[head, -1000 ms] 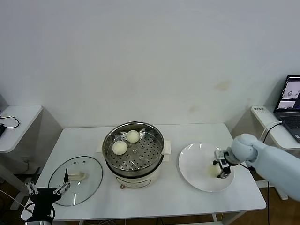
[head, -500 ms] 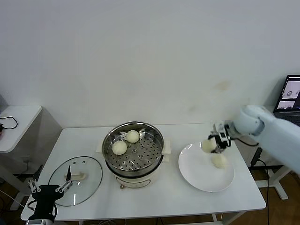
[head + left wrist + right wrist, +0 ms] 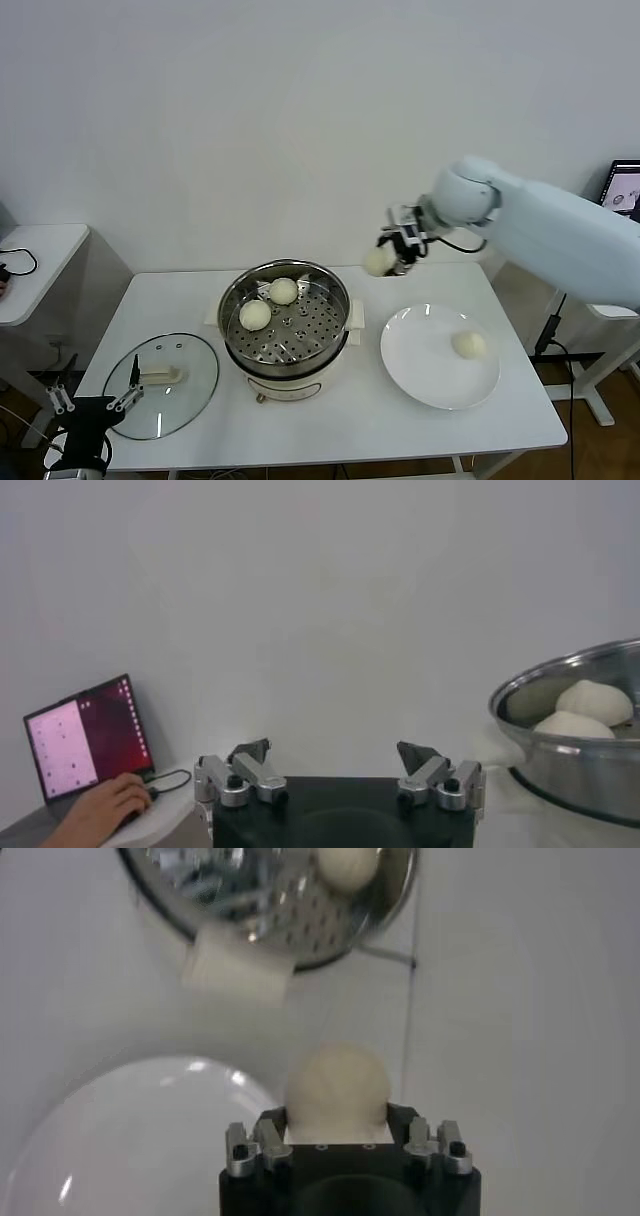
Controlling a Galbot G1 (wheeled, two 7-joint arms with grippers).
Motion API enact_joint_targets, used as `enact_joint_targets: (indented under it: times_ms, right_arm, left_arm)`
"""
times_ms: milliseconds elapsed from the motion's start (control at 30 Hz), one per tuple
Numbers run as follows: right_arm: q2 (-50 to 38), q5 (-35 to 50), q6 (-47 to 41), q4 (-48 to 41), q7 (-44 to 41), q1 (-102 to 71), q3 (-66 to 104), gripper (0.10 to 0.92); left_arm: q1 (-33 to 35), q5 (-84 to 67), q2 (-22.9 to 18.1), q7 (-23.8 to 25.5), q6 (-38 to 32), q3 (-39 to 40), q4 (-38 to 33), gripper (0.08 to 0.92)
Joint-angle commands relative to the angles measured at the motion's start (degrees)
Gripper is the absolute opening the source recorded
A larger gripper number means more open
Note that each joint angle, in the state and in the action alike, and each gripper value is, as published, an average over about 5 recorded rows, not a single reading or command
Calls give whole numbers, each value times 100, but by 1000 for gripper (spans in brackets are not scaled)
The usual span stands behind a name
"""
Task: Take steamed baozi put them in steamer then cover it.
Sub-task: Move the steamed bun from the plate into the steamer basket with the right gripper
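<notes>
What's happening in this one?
The right gripper holds a baozi in the air between the plate and the steamer. Two baozi already lie on the steamer's perforated tray, and one more sits on the plate. The glass cover lies flat on the table at the robot's left of the steamer, so the pot is not yet covered. The left gripper is open and empty at the table's near edge by the cover.

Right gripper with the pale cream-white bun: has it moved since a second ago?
Yes. The right gripper, shut on a pale bun, rose off the white plate toward the steel steamer.
</notes>
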Motion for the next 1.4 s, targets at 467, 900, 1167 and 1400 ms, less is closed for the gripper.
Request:
enact_joint_targets:
  times_ms: [467, 900, 1167, 1400]
  right_arm:
    - [2066, -527, 1476, -315, 124, -133, -1276, 630]
    - [2378, -977, 2237, -504, -45, -289, -1449, 636]
    - [2316, -1002, 2308, -404, -138, -297, -1500, 637]
    - [2294, -857, 2302, -394, -120, -262, -1444, 675]
  left_arm:
    - [12, -86, -47, -13, -88, -256, 177, 823]
    - [10, -118, -56, -23, -152, -309, 240, 823]
    - [-11, -114, -63, -21, -152, -299, 243, 823]
    - [-2, -108, -76, -24, -157, -293, 241, 823]
